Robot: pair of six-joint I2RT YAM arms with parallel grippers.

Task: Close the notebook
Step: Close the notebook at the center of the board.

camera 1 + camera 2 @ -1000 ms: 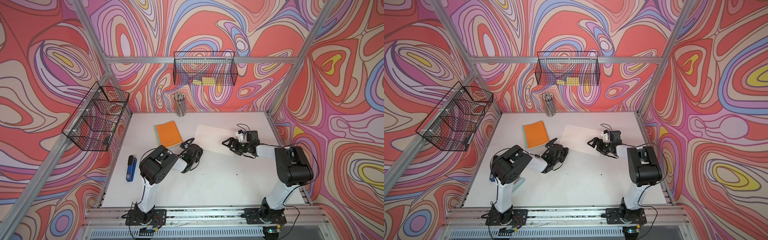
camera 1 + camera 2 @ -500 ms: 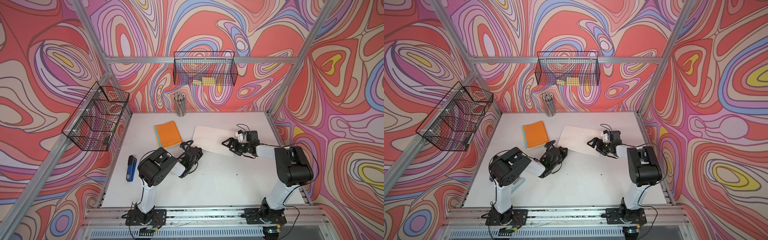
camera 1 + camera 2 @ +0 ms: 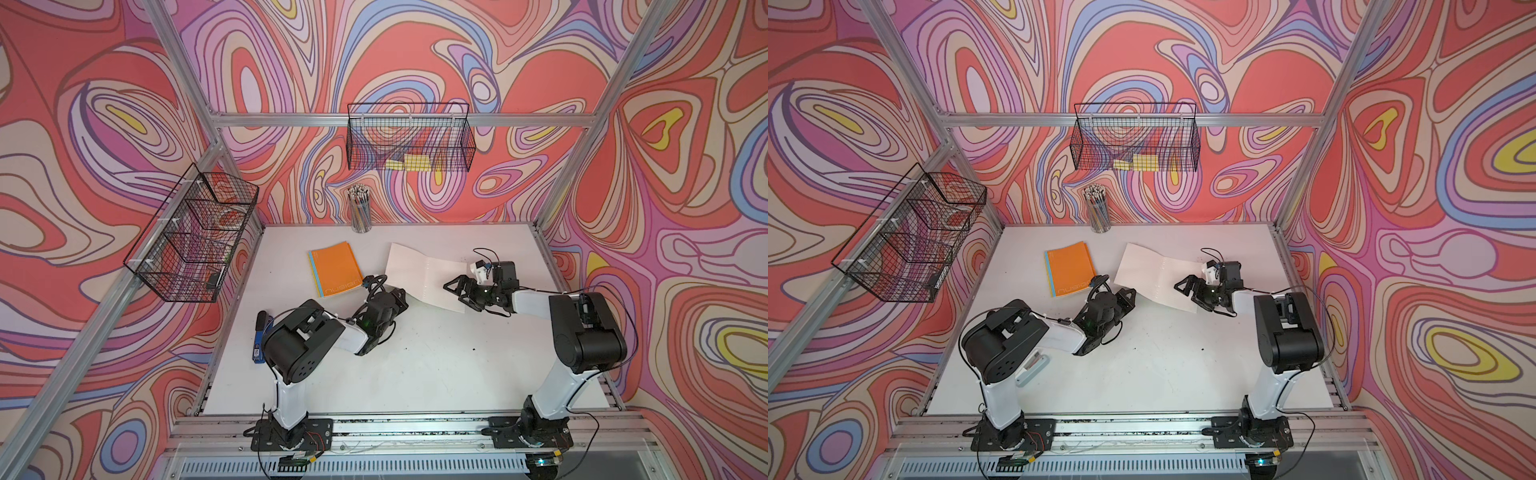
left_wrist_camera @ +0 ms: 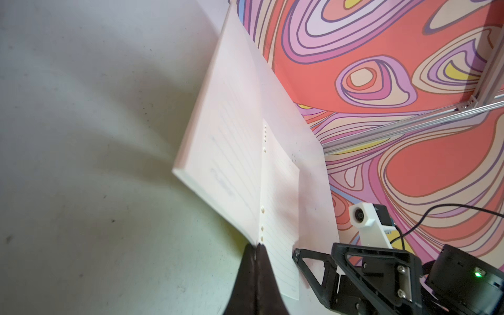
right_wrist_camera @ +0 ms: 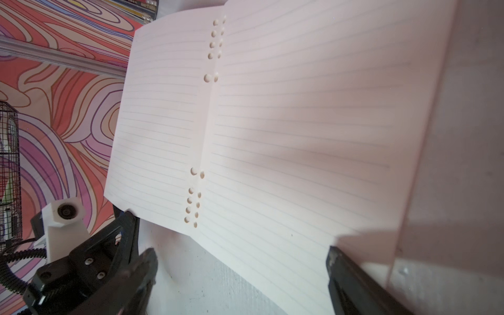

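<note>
1. The left gripper [image 4: 256, 251] has its fingers [image 4: 246, 275] pressed together with no gap, pinching the near edge of the notebook's [image 4: 231, 163] left leaf.
2. From that pinch the left leaf tilts up from the fold and stands off the table [image 3: 436, 365]. In the right wrist view a shadow lies under its near edge.
3. The right gripper [image 5: 240, 259] has its fingers [image 5: 343, 267] spread wide and grips nothing. They sit low at the near edge of the right leaf, one on each side of it. I cannot tell whether they touch the paper.
4. The right leaf lies flat on the table.
5. The notebook [image 3: 424, 272] is open with its lined pages facing up and punch holes running along the fold. It sits toward the back of the table, between the two grippers, as both top views show [image 3: 1154, 272].
6. In a top view the left gripper [image 3: 397, 293] is at the notebook's near left edge and the right gripper [image 3: 455, 286] at its near right edge.
7. An orange book [image 3: 334, 268] lies closed and flat just beside the notebook on the left arm's side, not touching it.
8. A pencil cup [image 3: 359, 210] stands against the back wall.
9. A blue stapler [image 3: 258, 338] lies by the table's left edge, next to the left arm.
10. One wire basket [image 3: 409, 141] hangs on the back wall, and another basket [image 3: 191, 237] on the left wall.
</note>
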